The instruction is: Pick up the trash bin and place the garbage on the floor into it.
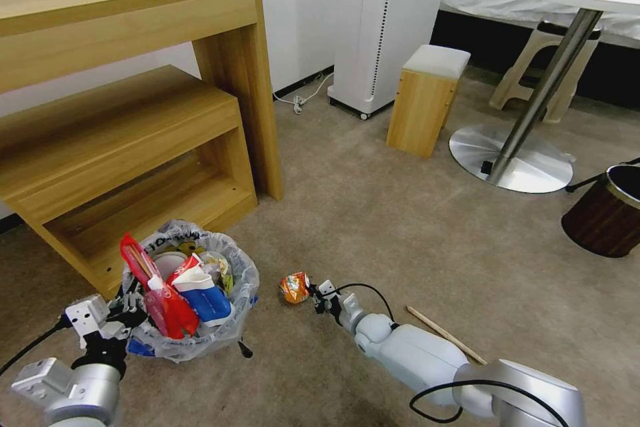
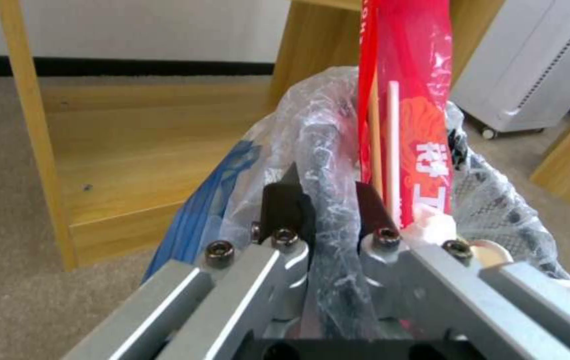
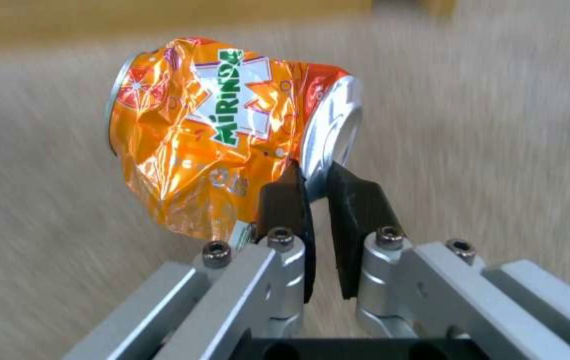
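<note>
Head view, hotel-style room: left gripper (image 1: 127, 307) clamped on the near rim of the trash bin (image 1: 200, 333), bag lining pinched between both fingers, bin lifted or resting low beside the wooden table (image 1: 133, 113), which of the two hard to tell. Already inside: red packet (image 1: 150, 280), blue-white carton (image 1: 203, 297), white paper cup (image 1: 187, 268), wrappers under them. Just to the bin's right, right gripper (image 1: 319, 295) closed on one end of a crushed orange Mirinda can (image 1: 295, 287), fingers nearly together on the bent metal rim, can apparently held just off the beige carpet (image 1: 400, 227). Right wrist view: fingertips (image 3: 285, 200) pinching the silver end of the can, grip thin and off-centre. Step in hand, by the look of it: carrying the can to the bin. Next move likely a short lift and swing leftward over the bag's rim, high enough to clear the upright packet, then release. Risk of the can twisting out of so narrow a hold. Wooden stick (image 1: 445, 335) lying on the carpet beside the right forearm, not yet collected. Open carpet ahead and to the right; table leg close behind the bin; brown bin (image 1: 603, 213), round-table base (image 1: 510, 157) and stool (image 1: 427, 100) well apart.
</note>
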Controlling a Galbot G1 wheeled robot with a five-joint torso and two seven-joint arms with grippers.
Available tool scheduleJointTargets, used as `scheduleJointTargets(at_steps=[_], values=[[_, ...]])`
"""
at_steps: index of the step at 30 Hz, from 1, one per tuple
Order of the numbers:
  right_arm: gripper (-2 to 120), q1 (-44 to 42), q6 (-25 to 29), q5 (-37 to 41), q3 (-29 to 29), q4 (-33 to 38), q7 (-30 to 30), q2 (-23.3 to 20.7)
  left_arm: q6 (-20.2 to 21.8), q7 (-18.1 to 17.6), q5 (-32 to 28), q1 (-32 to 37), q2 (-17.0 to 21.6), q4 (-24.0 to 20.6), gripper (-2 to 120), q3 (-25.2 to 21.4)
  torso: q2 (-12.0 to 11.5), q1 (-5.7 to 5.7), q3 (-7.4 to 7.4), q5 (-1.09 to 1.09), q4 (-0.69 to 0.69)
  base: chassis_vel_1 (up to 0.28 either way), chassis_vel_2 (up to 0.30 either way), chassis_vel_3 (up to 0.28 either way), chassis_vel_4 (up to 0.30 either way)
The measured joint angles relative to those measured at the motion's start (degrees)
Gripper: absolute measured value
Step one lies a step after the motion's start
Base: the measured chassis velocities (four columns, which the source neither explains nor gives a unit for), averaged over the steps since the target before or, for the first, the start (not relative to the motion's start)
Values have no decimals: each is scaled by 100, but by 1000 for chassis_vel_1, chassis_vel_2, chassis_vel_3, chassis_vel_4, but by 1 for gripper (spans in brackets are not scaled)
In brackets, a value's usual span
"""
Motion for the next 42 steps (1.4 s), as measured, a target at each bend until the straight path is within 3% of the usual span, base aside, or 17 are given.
scheduleJointTargets(at_steps=[2, 4, 6, 8, 10, 12, 19, 23, 27, 30, 42], values=[[6, -24, 21, 6, 33, 198, 2, -131, 3, -4, 0, -16, 14, 41, 3, 0, 0, 0, 0, 1, 0, 0, 0, 0, 0], [6, -107, 305, -320, 235, 767, 83, -701, 30, -27, -7, -69, 54, 154, 3, 6, 0, 0, 0, -6, -5, 0, 0, 0, 0], [6, -122, 382, -458, 296, 875, 93, -821, 38, -30, -10, -84, 63, 181, 3, 12, 0, 0, 0, -2, -5, 0, 0, 0, 0], [6, -174, 527, -677, 586, 1626, 129, -1428, 52, -37, -16, -120, 117, 302, 3, 39, 0, 0, 0, -7, -6, 0, 0, 0, 0], [6, -183, 560, -663, 640, 1815, 116, -1532, 56, -39, -17, -128, 129, 325, 3, 48, 0, 0, 0, -7, -6, 0, 0, 0, 0], [6, -193, 821, -527, 843, 2571, -233, -1937, 61, -40, -11, -161, 176, 393, 3, 88, 0, 0, 0, -1, -2, 0, 0, 0, 0], [6, 103, 987, -45, 849, 3959, -841, -2327, 80, -33, -11, -192, 217, 358, 3, 141, 0, 0, 0, -3, -3, 0, 0, 0, 0], [6, 684, 760, 238, 396, 4412, -861, -2221, 102, -30, 2, -197, 187, 233, 3, 180, 0, 0, 0, -3, -1, 0, 0, 0, 0], [6, 1227, 615, 358, -34, 4395, -779, -2032, 109, -16, 44, -144, 152, 99, 3, 218, 0, 0, 0, -2, -2, 0, 0, 0, 0], [6, 1872, 541, 417, -663, 3968, -672, -1644, 128, 4, 82, -53, 101, -139, 3, 254, 0, 0, 0, -2, 0, 0, 0, 0, 0], [6, 2307, 467, 394, -1503, 3224, -548, -494, 148, 17, 60, 145, 86, -492, 3, 195, 0, 0, 0, -4, -2, 0, 0, 0, 0]])
